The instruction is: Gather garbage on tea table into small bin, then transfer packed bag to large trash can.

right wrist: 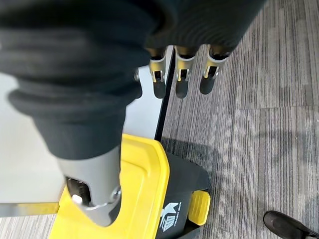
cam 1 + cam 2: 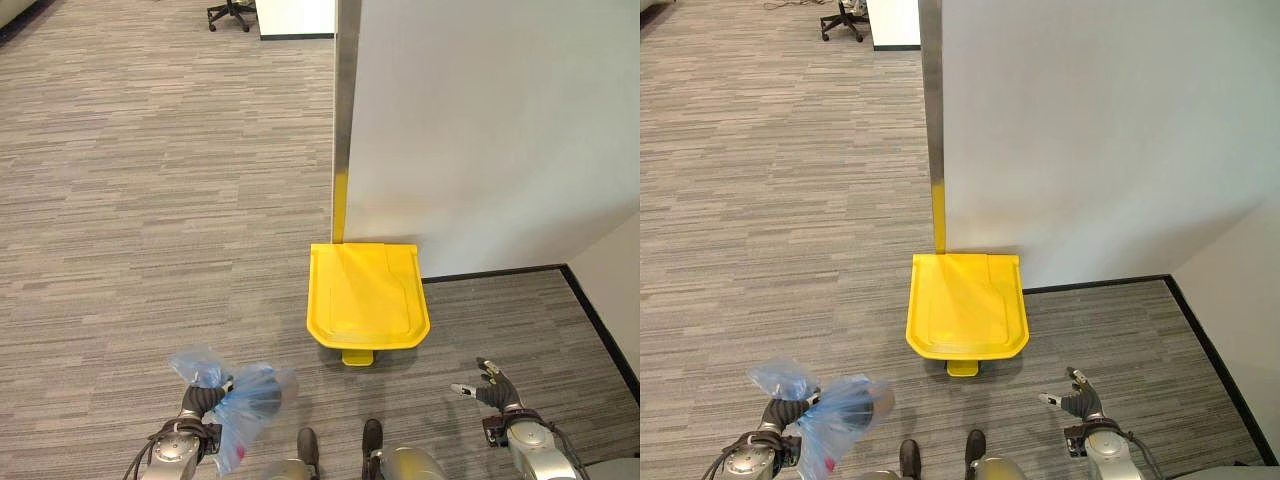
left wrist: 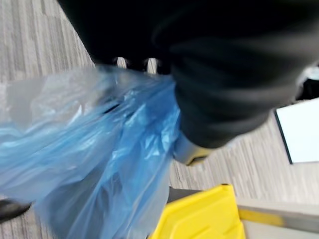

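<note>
Left hand point(image 2: 200, 400) grips blue bag point(image 2: 245, 400) at seven o'clock, right hand point(image 2: 490, 385) open and empty at four; yellow bin point(image 2: 367, 297) ahead stays lidded, so press its pedal point(image 2: 356, 357) first.

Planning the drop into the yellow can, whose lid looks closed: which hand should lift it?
Neither hand: the foot pedal lifts it. The right hand is open and empty, beside the yellow trash can. The left hand is clenched on the blue bag, so it cannot lift the closed lid.
</note>
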You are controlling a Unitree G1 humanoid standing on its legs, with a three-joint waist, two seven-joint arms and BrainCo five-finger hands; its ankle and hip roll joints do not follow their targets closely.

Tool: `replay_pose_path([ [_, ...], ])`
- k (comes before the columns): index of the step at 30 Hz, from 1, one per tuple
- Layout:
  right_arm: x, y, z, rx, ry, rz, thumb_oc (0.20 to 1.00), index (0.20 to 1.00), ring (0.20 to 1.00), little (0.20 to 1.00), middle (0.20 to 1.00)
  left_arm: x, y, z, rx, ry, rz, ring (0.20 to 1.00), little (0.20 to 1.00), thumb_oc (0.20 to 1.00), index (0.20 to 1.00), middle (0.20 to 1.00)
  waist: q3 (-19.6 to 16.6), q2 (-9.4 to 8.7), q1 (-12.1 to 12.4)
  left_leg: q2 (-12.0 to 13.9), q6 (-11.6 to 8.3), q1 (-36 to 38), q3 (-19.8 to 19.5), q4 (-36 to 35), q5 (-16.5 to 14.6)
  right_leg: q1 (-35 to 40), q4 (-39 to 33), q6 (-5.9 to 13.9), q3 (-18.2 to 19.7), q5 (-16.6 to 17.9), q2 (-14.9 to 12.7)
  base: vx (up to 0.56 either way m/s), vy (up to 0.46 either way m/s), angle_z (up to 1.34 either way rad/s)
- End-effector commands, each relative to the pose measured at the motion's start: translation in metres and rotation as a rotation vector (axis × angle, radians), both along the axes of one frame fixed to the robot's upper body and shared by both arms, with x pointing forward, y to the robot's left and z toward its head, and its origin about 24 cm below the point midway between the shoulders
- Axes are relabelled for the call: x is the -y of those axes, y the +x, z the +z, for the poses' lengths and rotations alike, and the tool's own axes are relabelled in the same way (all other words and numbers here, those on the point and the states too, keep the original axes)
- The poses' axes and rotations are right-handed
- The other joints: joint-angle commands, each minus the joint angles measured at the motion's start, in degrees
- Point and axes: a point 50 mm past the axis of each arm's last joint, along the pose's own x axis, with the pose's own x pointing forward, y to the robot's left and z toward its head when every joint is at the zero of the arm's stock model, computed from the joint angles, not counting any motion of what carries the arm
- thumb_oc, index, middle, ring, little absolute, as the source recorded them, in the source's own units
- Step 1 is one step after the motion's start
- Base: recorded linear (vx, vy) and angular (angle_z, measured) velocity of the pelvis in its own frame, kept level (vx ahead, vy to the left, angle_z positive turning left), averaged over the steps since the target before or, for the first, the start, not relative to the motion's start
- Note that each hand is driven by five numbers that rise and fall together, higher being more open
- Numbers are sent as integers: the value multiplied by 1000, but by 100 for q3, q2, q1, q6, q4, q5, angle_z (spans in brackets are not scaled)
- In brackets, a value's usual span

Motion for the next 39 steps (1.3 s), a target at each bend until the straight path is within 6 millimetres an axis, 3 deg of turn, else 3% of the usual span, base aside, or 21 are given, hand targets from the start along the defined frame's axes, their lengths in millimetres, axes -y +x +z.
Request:
replay_pose_path([
  [1,5,4,5,40,-18,-10,1000,1000,1000,1000,1000,-15,12,17,88,49,11,200,200,200,200,200,-199,-266,-54,-174,-159,50,-141,631,-954,384,-414,552,115,-229,-305,16,55,0],
  [10,2,8,5,43,-11,-17,1000,1000,1000,1000,1000,-22,16,23,118,64,39,200,200,200,200,200,-93,-311,52,-292,-35,-129,-241,815,-1078,143,-104,697,244,-165,-417,-5,92,-3],
  [12,-4,14,7,58,-1,5,1000,1000,1000,1000,1000,-26,19,26,131,75,55,200,200,200,200,200,90,-264,109,-404,112,-128,-318,895,-1176,-302,812,836,284,-94,-571,-20,195,-4],
  [15,-7,16,7,62,6,11,1000,1000,1000,1000,1000,-26,19,26,131,78,53,200,200,200,200,200,152,-248,106,-453,138,-32,-348,876,-1217,-568,1201,832,289,-53,-542,64,101,-25],
  [18,-3,19,12,76,-12,15,1000,1000,1000,1000,1000,-24,18,26,132,75,45,200,200,200,200,200,208,-172,10,-594,171,357,-463,634,-1321,-1020,819,766,64,208,-452,199,57,2],
  [20,-2,21,14,92,-6,4,1000,1000,1000,1000,1000,-25,23,29,148,80,45,200,200,200,200,200,317,-188,-144,-773,159,602,-715,624,-1443,-1394,-154,892,-85,537,-341,336,-1,40],
  [22,2,20,15,92,-15,-3,1000,1000,1000,1000,1000,-23,29,33,170,80,33,200,200,200,200,200,362,-172,-269,-872,135,687,-949,730,-1612,-1565,-364,959,164,670,-227,344,-46,66],
  [24,8,13,13,80,-17,-29,1000,1000,1000,1000,1000,-17,33,33,173,75,3,200,200,200,200,200,245,-199,-336,-946,40,838,-1190,894,-1916,-1429,-447,790,278,785,-299,418,-125,72],
  [27,16,12,15,87,-25,-60,1000,1000,1000,1000,1000,-14,35,30,171,57,7,200,200,200,200,200,187,-156,-431,-783,-70,835,-1226,1100,-2084,-1499,-166,712,162,737,-328,251,-132,89],
  [31,27,15,22,126,-30,-114,1000,1000,1000,1000,1000,-13,39,30,170,57,7,200,200,200,200,200,132,-52,-565,-605,-141,812,-1179,1008,-2030,-1682,85,676,34,640,-277,116,-62,-4],
  [39,32,11,20,114,-24,-139,1000,1000,1000,1000,1000,-14,41,33,190,50,14,200,200,200,200,200,53,27,-642,-570,-101,920,-1069,624,-1948,-1763,-27,751,95,719,-157,-9,24,-8],
])
